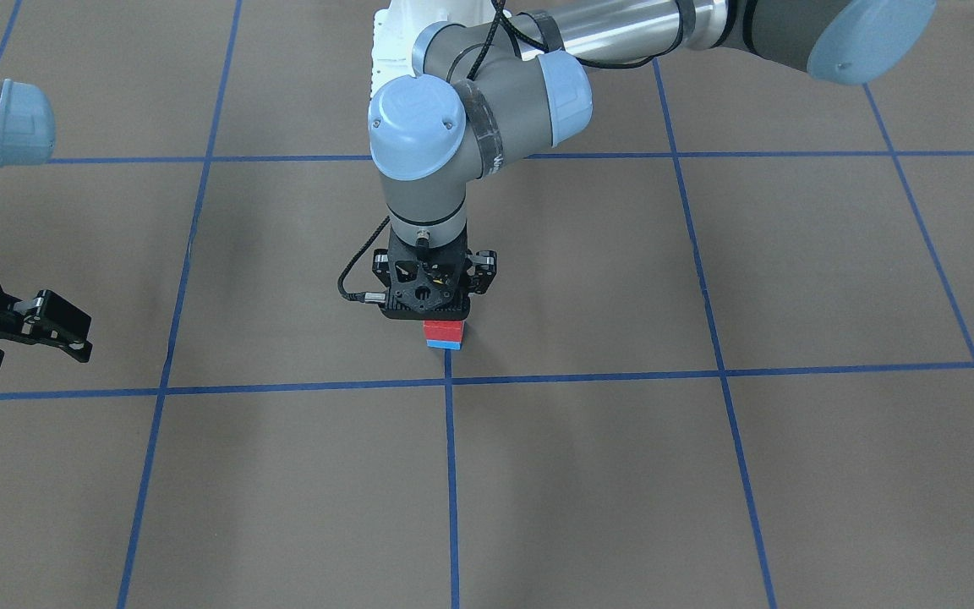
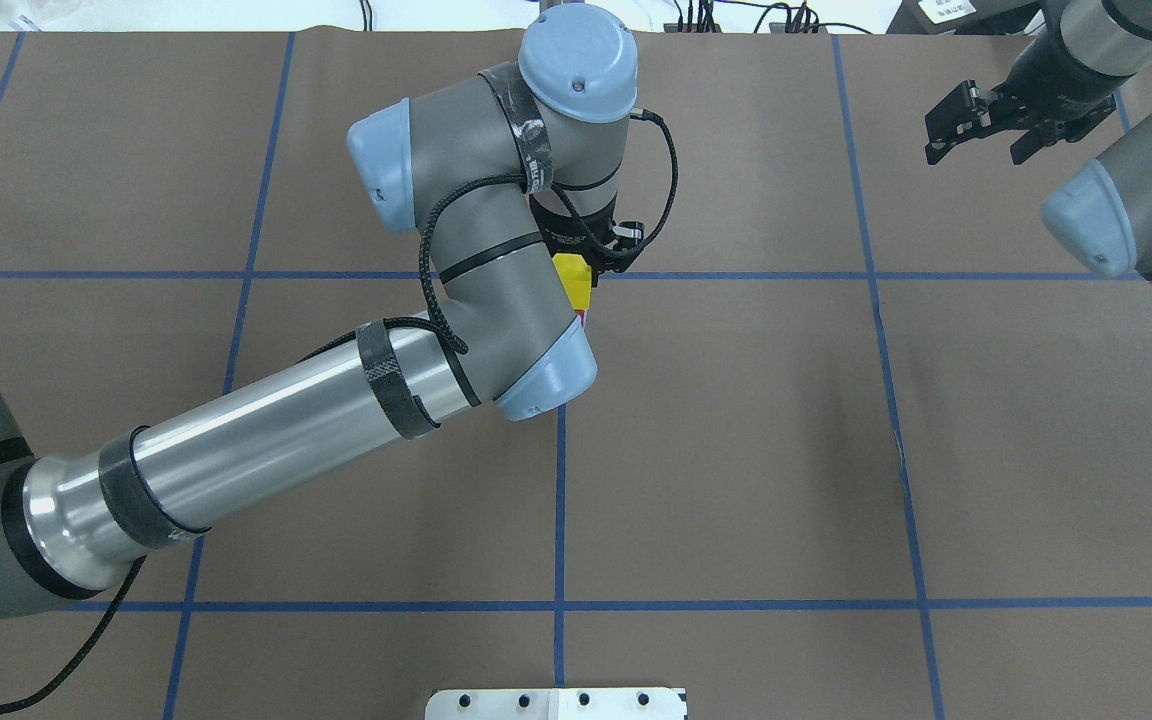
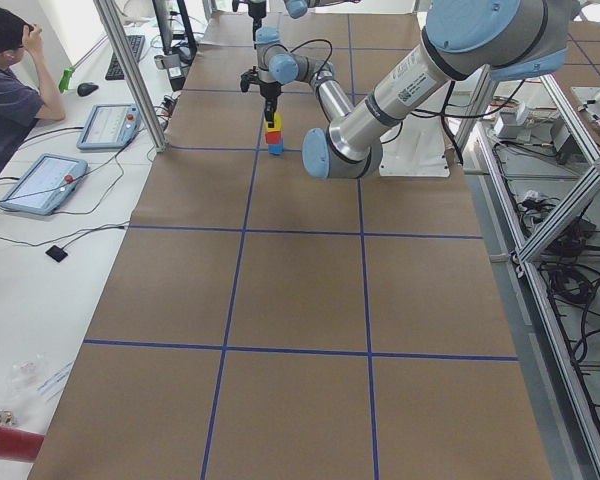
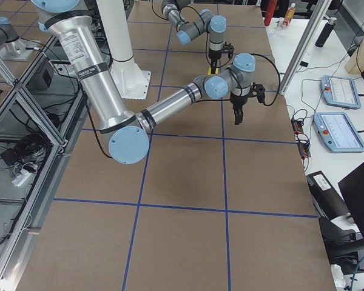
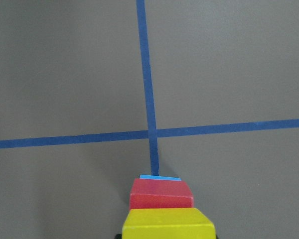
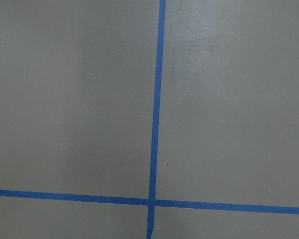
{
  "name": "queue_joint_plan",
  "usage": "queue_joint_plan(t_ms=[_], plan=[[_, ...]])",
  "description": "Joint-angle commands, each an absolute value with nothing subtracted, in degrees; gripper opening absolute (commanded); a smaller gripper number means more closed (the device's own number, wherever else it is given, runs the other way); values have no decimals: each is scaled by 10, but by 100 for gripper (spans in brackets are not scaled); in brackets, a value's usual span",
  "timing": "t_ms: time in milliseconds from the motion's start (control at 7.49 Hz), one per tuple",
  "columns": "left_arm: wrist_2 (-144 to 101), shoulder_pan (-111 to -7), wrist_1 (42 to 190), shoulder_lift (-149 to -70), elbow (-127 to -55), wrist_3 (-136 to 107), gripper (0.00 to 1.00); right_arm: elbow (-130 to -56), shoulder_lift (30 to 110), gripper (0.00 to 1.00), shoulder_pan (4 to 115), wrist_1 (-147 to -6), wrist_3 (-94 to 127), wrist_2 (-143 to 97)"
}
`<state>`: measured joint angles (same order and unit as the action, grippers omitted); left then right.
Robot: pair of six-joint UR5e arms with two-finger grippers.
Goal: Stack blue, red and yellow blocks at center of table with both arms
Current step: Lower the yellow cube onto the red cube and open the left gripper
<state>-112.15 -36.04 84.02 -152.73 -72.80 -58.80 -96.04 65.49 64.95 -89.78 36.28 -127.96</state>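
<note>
One blue block (image 1: pixel 443 343), one red block (image 5: pixel 161 194) and one yellow block (image 5: pixel 167 224) are standing stacked in that order, bottom to top, beside the tape crossing (image 5: pixel 151 133) at the middle of the surface (image 1: pixel 707 491). Of the two tools, the left tool (image 1: pixel 436 300) is clamping the yellow block on top of the stack. The right tool (image 2: pixel 981 135), fingers apart, is hovering well apart. A crooked or half-released lift risks dragging the yellow block and toppling the stack.

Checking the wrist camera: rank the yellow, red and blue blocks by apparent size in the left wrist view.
1. yellow block, nearest the lens
2. red block
3. blue block, only a sliver showing
True sizes unsure.
</note>
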Motion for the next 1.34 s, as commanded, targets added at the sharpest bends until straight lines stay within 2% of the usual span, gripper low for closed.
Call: queue_joint_plan(t_ms=[0, 534, 668, 802, 1069, 1202], plan=[[-1121, -360, 840, -1527, -728, -588, 0, -960, 657, 99, 650, -897, 362, -1278], [-1121, -362, 841, -1527, -727, -585, 0, -960, 657, 99, 650, -896, 362, -1277], [-1121, -362, 841, -1527, -727, -585, 7, -960, 657, 99, 650, -896, 362, -1277], [-1121, -362, 841, -1527, -727, -585, 15, -960, 657, 99, 650, -896, 362, -1277], [-1121, -362, 842, -1527, -727, -586, 42, -960, 657, 99, 650, -896, 362, -1278], [-1121, -362, 851, -1527, -727, -586, 66, -960, 656, 99, 650, -896, 362, -1277]])
